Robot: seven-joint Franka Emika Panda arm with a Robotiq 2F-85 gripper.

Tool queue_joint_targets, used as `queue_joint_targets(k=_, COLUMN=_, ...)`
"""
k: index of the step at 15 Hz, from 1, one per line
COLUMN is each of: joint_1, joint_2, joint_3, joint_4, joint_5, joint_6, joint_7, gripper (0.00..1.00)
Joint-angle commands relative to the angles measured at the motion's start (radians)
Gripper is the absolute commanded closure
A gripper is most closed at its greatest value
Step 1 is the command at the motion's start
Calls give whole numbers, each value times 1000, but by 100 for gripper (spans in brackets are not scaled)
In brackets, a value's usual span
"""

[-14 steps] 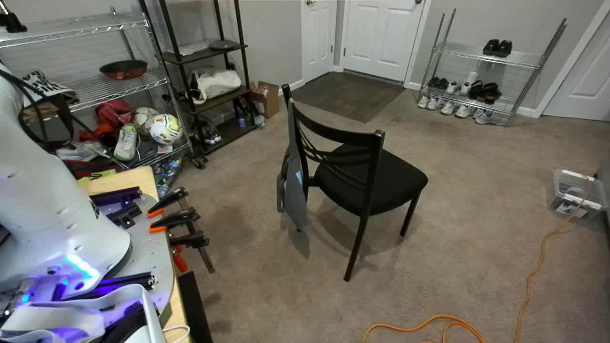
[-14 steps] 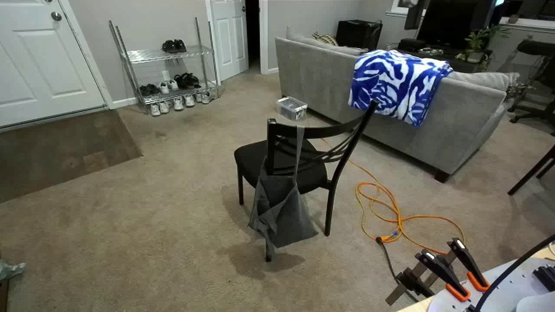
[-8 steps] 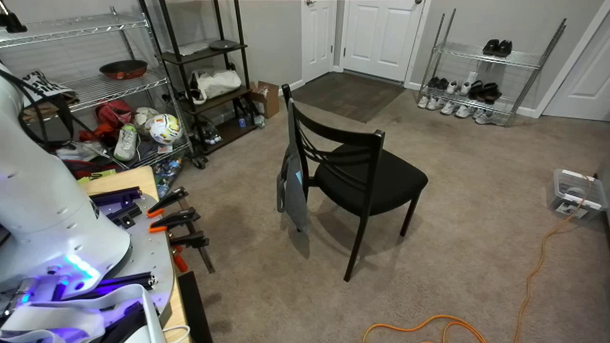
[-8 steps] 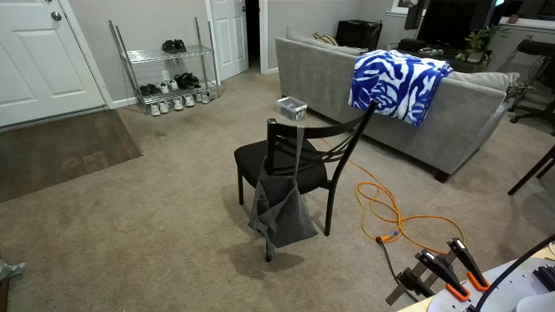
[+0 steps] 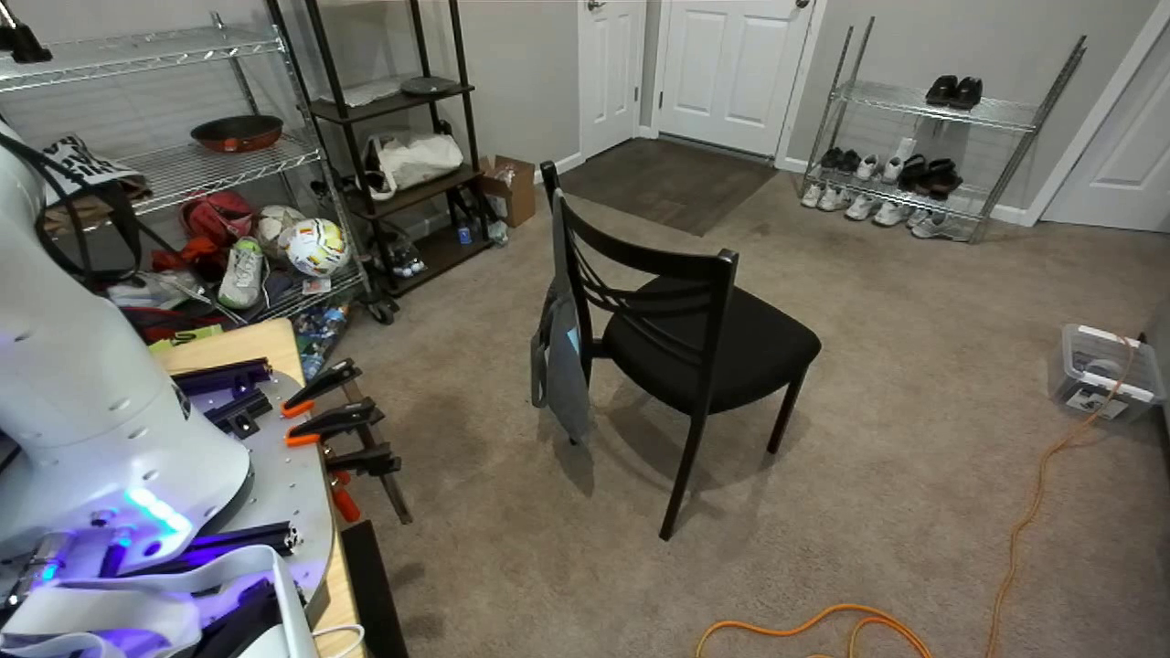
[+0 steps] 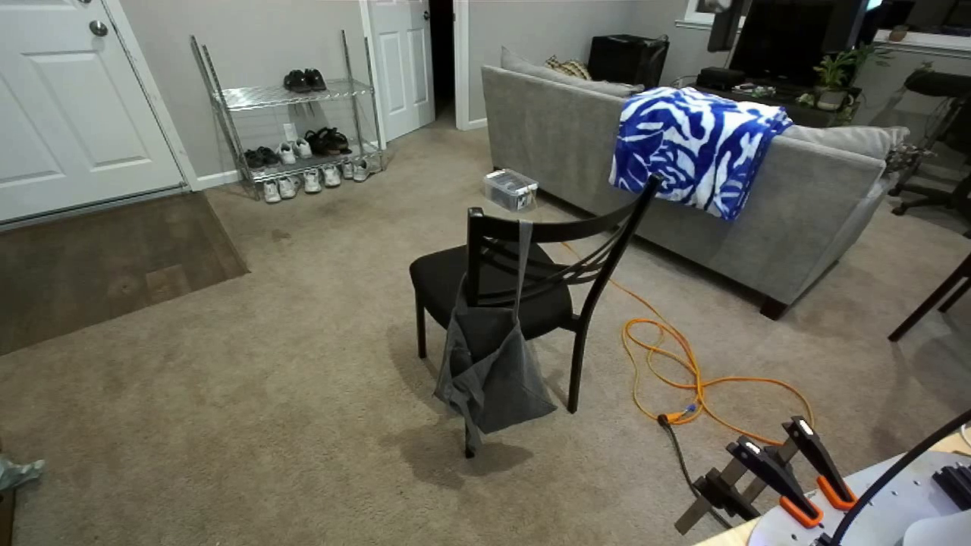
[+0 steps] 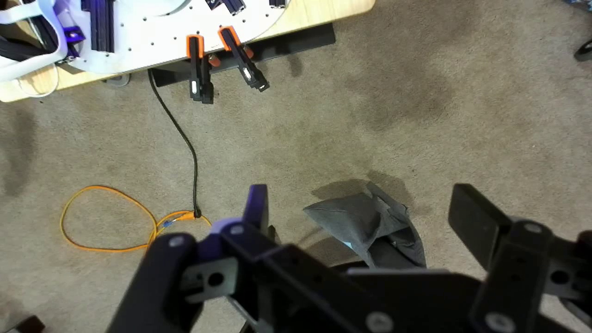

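Hanging above the carpet [image 7: 314, 134], the gripper [image 7: 364, 206], seen in the wrist view, has its two fingers [image 7: 476, 222] well apart, with the grey bag [image 7: 363, 219] visible beyond the gap. In both exterior views I find this bag suspended by a strap [image 6: 523, 262] from the left end of the backrest [image 6: 569, 231] of a black chair [image 5: 727, 347]. To the chair's right, in an exterior view, an orange cord [image 6: 699, 385] lies looped; near right are black-and-orange clamps [image 6: 770, 472]; far right stands a grey sofa [image 6: 561, 136] draped with a blue-and-white blanket [image 6: 694, 148]; far left, a rack [image 6: 265, 98] holds shoes [image 6: 328, 142].
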Motion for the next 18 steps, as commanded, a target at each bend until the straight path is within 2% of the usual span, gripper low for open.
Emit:
queue_joint_targets(k=1, joint_1=-10, joint_2=-12, joint_3=-10, joint_4=-11, joint_5=2, joint_6=32, joint_7=28, gripper=0)
queue_joint_targets(k=3, joint_1=-43, joint_2=-28, joint_3=-31, joint_4=-38, joint_5=-7, joint_6=120, joint_7=67, gripper=0)
queue_joint_targets(k=8, joint_1=-86, joint_2=133, joint_3=-37, joint_4=15, joint_5=-71, joint_6=274, joint_7=88, gripper=0)
queue_joint_targets(k=13, joint_1=-53, joint_2=313, joint_3=-13, joint_4=83, joint_5=-118, joint_6=376, joint_7=148, gripper=0)
queue_joint_targets(k=18, joint_1=2, joint_2=472, joint_3=-31, joint_4=202, joint_5=-157, joint_6=356, joint_7=177, gripper=0)
